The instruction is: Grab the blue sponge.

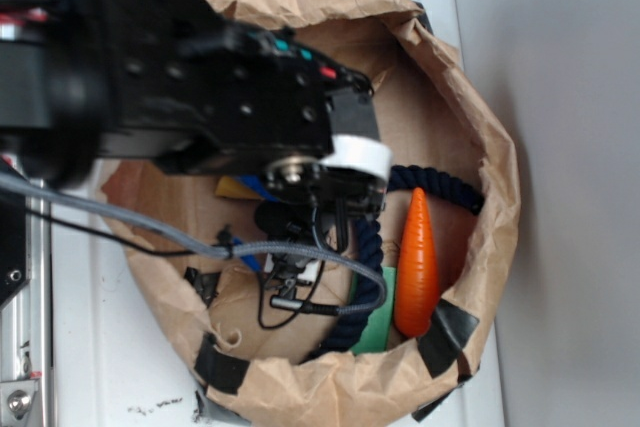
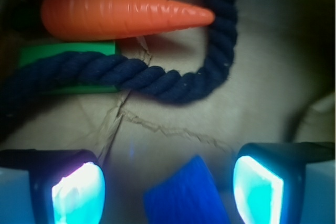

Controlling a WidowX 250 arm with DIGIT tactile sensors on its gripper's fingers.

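Claw [image 2: 168,184] open wide, empty; blue sponge [image 2: 186,195] between pads at 6 o'clock. Likely light, soft, compressible: pinch across its narrow width.

Crumpled brown paper basket [image 1: 497,162] on white tabletop [image 1: 95,357], holding carrot [image 2: 123,13], navy rope [image 2: 157,77], blue sponge [image 2: 184,198], green piece [image 2: 68,51].

No readable text, label, brand or number shows in either view — nothing legible anywhere.

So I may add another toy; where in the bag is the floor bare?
Bare paper lies between the navy rope and the blue sponge. The carrot, rope and green piece are packed together along one wall.
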